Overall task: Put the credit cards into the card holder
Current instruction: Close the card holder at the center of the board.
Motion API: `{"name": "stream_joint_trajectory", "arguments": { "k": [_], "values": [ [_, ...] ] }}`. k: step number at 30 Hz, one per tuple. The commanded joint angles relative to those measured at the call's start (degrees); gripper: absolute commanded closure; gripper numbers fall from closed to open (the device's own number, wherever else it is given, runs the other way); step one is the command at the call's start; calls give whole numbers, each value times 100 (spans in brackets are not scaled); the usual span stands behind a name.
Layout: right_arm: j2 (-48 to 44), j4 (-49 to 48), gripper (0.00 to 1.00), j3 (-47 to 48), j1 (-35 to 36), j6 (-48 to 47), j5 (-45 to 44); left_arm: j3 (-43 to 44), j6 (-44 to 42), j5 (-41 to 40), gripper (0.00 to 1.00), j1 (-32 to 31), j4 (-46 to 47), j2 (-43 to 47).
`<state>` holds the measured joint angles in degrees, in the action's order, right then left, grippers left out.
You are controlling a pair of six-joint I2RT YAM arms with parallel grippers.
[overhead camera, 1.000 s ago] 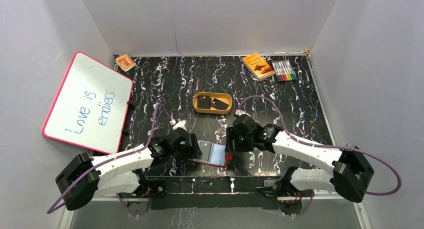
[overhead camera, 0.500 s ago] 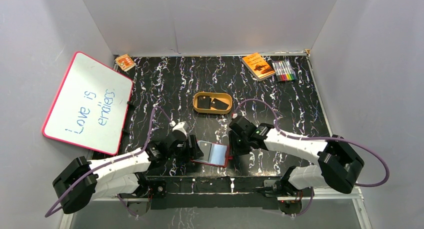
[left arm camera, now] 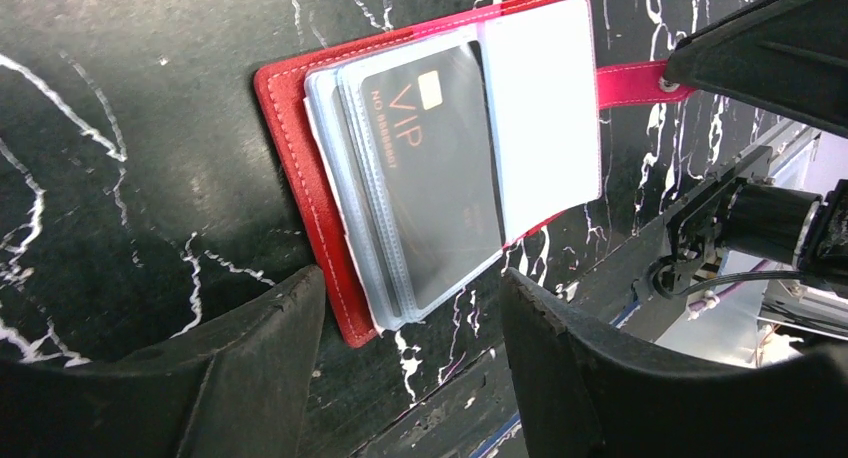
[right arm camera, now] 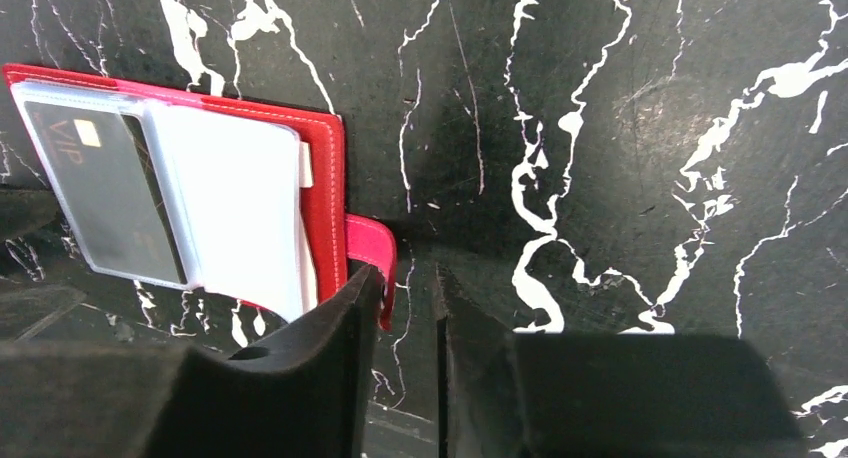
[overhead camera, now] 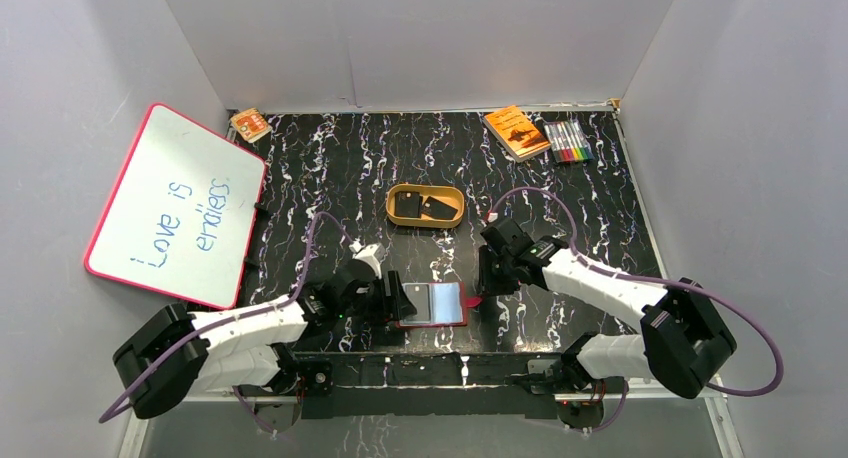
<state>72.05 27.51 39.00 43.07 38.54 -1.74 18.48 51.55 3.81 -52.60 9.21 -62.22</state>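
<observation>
A whiteboard leans at the left edge of the table. A small orange box, an orange booklet and a set of markers lie along the far edge, well apart from the arms. The tan dish in mid-table holds two black cards. The red wallet lies open at the near edge between both arms, with a black VIP card in its clear pocket. The left jaws stand wide apart astride its corner, holding nothing. The right jaws are nearly together at its tab; I cannot tell whether they pinch it.
</observation>
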Motion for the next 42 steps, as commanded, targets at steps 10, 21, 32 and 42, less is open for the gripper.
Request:
{"name": "stream_joint_trajectory", "arguments": {
  "k": [10,21,32,42],
  "values": [
    [-216,-121,49,98,-80,-256,771,-90,302,-680,38,30,-120,372],
    [183,-275,59,58,-85,-122,605,-360,428,-743,37,37,-361,942],
    [20,-105,92,31,-79,-103,478,-333,454,-806,38,39,-455,941],
    [-353,17,100,91,-84,-166,486,-248,591,-1180,40,37,-1079,1035]
  ]
}}
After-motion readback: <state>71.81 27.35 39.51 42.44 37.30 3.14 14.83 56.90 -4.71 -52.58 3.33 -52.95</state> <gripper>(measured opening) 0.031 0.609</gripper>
